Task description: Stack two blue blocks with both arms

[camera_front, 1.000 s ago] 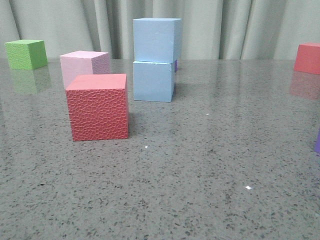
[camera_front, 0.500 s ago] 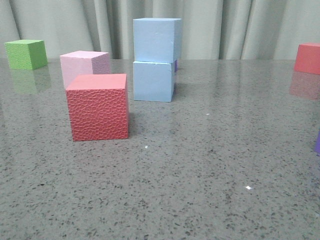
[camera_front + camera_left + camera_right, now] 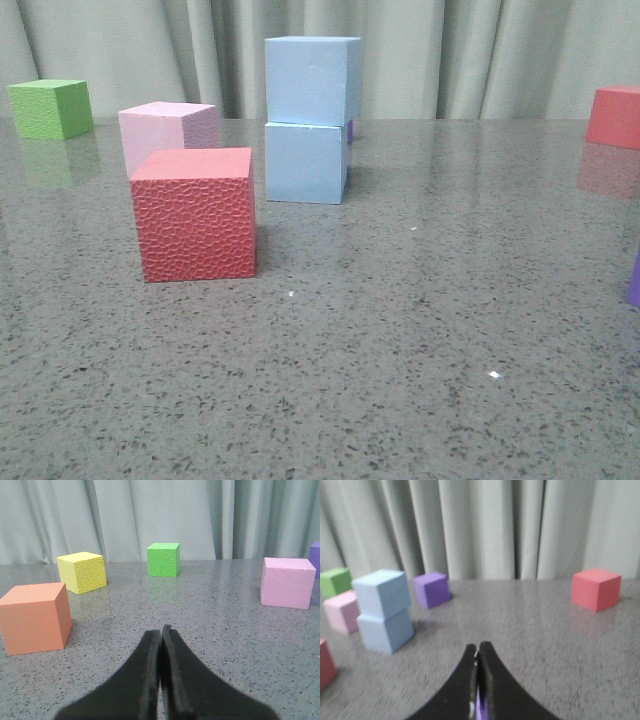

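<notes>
Two pale blue blocks stand stacked at the table's back middle, the upper block (image 3: pixel 311 80) resting squarely on the lower block (image 3: pixel 305 162). The right wrist view shows the same stack, upper block (image 3: pixel 382 593) on lower block (image 3: pixel 385 630), well away from my right gripper (image 3: pixel 477 647). That gripper is shut and empty, with a purple sliver showing through the slit between its fingers. My left gripper (image 3: pixel 161 630) is shut and empty over bare table. The blue blocks are out of the left wrist view. Neither gripper shows in the front view.
A red cube (image 3: pixel 193 213) and a pink cube (image 3: pixel 165 130) stand left of the stack, and a green cube (image 3: pixel 50 108) at far left. A red cube (image 3: pixel 615 115) and a purple cube's edge (image 3: pixel 634 280) are at right. An orange cube (image 3: pixel 34 617) and a yellow cube (image 3: pixel 81 571) lie near the left gripper.
</notes>
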You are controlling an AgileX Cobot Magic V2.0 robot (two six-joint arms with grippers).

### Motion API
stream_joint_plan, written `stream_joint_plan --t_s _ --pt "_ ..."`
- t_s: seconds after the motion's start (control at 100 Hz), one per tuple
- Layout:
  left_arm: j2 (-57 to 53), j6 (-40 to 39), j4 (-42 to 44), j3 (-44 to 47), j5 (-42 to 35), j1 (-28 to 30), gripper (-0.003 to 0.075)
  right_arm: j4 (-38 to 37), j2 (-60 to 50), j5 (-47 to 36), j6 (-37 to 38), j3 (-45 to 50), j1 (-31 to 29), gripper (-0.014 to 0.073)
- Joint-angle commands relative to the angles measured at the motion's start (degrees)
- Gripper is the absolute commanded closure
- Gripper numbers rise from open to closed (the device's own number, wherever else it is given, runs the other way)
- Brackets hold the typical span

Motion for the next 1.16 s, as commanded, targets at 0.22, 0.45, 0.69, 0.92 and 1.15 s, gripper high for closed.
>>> stream_joint_plan --t_s 0.22,0.45,0.69,0.92,1.15 --pt "-2.01 -0.03 -0.46 1.42 -4.98 0.04 0.0739 8.75 0.72 -21.33 -6.46 12.7 -13.26 0.0662" --pt "-2.01 -0.03 -0.46 1.42 -4.98 0.04 0.0739 8.22 -0.45 -14.2 -6.57 13.47 -15.76 0.0662" --pt "-2.01 -0.03 -0.46 1.42 -4.98 0.04 0.0739 8.04 -4.26 -11.48 -6.57 13.47 -15.76 0.0662" --pt "-2.01 -0.03 -0.46 1.42 -4.98 0.04 0.0739 8.04 -4.26 -11.35 -6.57 13.47 -15.76 0.0662" --pt "-2.01 -0.03 -0.46 1.42 -4.98 0.04 0.0739 8.04 -4.26 -11.35 -6.57 13.47 -15.76 0.0662"
